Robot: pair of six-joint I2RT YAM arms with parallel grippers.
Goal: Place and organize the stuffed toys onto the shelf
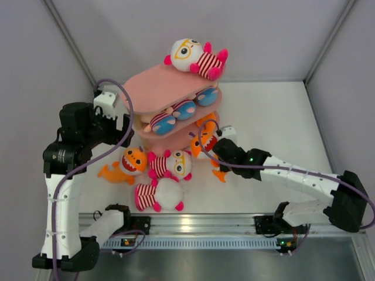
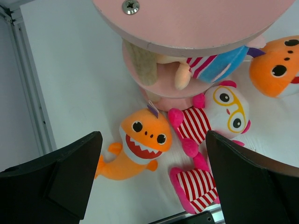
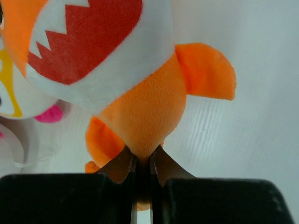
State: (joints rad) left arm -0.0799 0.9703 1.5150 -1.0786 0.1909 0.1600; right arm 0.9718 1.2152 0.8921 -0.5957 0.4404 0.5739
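Pinching an orange fish toy (image 3: 140, 112) in my clenched right gripper (image 3: 142, 161), left gripper (image 2: 152, 172) released; the shelf (image 1: 155, 88) holds some, three stuffed toys (image 1: 173, 164) wait on the table (image 1: 263, 111).

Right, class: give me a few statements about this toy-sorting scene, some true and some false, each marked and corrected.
1. The right gripper is shut on an orange plush fish. True.
2. Plush dolls in blue shorts lie on the middle tier of the pink three-tier shelf. True.
3. The shelf's top board is bare. False: a white-headed plush doll with yellow glasses lies on it.
4. The left gripper grips a striped doll. False: it is open and holds nothing.
5. A second orange plush fish lies on the white table. True.
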